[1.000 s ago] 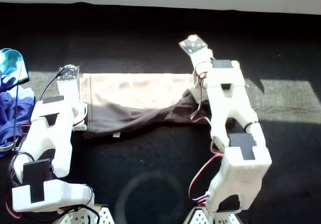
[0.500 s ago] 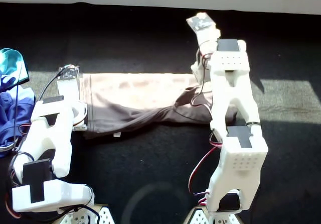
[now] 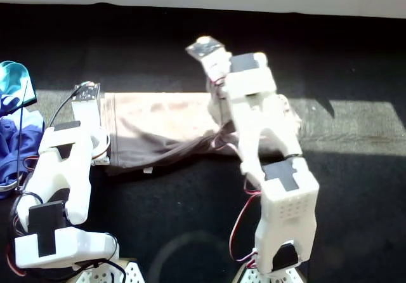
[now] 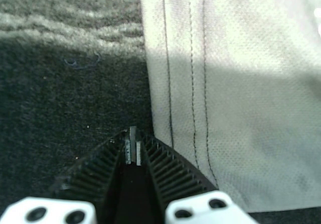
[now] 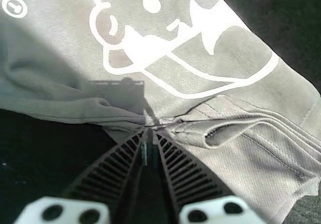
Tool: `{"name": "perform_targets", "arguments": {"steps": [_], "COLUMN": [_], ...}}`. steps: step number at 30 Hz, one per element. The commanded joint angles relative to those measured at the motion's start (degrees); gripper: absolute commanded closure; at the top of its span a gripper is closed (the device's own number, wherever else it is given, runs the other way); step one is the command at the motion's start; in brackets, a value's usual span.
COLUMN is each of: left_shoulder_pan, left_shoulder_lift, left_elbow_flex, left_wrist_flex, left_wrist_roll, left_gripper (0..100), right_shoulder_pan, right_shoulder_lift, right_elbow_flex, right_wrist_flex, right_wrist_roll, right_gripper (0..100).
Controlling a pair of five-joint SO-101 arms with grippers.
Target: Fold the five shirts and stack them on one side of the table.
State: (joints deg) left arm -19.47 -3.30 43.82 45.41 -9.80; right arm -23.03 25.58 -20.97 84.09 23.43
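Early stage of the task. A grey shirt [image 3: 158, 121] lies spread across the middle of the surface [image 3: 158, 35], one side bunched and not yet folded flat. The right pincer [image 5: 145, 133] is closed on a gathered fold of it. The left pincer [image 4: 131, 139] is closed at the hem corner; whether it has caught cloth cannot be told. A crumpled heap of blue shirts [image 3: 11, 127] waits at the left edge, and stacking appears not yet begun.

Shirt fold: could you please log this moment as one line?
left gripper shut at shirt hem | right gripper shut on shirt | other clothes beside left arm
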Motion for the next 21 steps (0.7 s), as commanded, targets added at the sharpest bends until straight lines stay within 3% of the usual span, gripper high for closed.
{"name": "perform_targets", "arguments": {"steps": [1, 21], "left_shoulder_pan": [0.57, 0.48], "left_shoulder_lift": [0.04, -0.31], "left_elbow_flex": [0.13, -0.22], "left_wrist_flex": [-0.53, -0.26], "left_wrist_roll": [0.44, 0.35], "left_gripper": [99, 99], "right_shoulder_pan": [-3.21, -8.13], "right_shoulder_lift": [-0.31, -1.63], "right_elbow_flex": [2.42, 9.27], "right_wrist_flex": [-4.26, -1.63], "right_wrist_roll": [-0.44, -0.35], "right_gripper": [99.3, 99.3]}}
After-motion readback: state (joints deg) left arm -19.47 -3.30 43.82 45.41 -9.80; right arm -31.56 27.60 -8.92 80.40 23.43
